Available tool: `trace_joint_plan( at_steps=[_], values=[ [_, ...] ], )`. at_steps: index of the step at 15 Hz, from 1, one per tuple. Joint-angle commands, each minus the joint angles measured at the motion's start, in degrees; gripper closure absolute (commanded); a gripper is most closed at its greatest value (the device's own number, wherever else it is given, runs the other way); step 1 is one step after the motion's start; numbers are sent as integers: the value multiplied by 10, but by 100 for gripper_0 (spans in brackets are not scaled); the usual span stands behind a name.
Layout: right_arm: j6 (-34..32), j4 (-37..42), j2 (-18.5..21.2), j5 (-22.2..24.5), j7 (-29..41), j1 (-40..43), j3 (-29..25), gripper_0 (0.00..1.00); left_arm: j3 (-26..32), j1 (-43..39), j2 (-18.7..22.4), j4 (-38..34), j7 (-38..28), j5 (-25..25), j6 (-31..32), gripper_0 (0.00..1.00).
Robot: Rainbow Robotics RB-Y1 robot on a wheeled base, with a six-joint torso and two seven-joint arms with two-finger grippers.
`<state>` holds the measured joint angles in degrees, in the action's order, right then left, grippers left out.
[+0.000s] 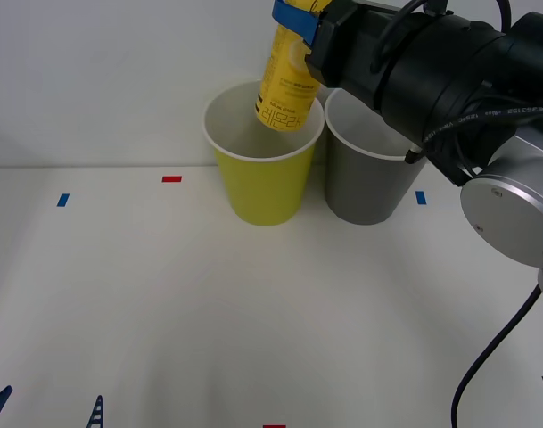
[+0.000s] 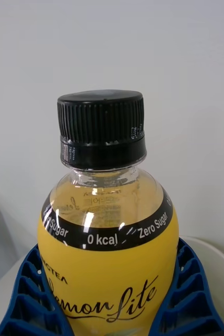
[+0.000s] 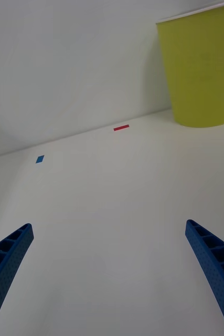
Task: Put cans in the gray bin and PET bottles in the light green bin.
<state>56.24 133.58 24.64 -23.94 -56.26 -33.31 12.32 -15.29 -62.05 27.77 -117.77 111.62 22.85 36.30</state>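
Holding the PET bottle (image 1: 287, 82) by its upper body, your right gripper (image 1: 300, 22) at the top centre of the front view hangs it base-down over the light green bin (image 1: 265, 183), so a release should drop it inside; the gray bin (image 1: 367, 183) stands just right; your left gripper (image 3: 112, 273) waits spread apart, low over the worktop (image 1: 253, 339).

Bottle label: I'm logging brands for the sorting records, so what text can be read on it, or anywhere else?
"0 kcal": black band on the bottle, held by the right gripper.
"Zero Sugar": same band, right of it.
"Sugar": same band, left, start cut off.
"lemon Lite": script on the yellow body, first letter partly hidden.
"TEA": above the script, start hidden.
Embossed neck characters and the front view's print: unreadable.
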Motion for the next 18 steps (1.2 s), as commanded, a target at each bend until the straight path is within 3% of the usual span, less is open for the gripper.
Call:
trace_joint_plan(
  at_steps=[1, 7, 10, 18],
  values=[
    [-56, -73, 9, -51, -104, -35, -1, 100, 0, 0, 0, 0, 0, 0, 0, 0],
    [-176, -221, -11, -53, -177, -89, 29, 100, 0, 0, 0, 0, 0, 0, 0, 0],
    [-190, -273, -15, -20, -173, -120, 59, 100, 0, 0, 0, 0, 0, 0, 0, 0],
    [-255, -369, -34, -6, -175, -147, 90, 100, 0, 0, 0, 0, 0, 0, 0, 0]
  ],
)
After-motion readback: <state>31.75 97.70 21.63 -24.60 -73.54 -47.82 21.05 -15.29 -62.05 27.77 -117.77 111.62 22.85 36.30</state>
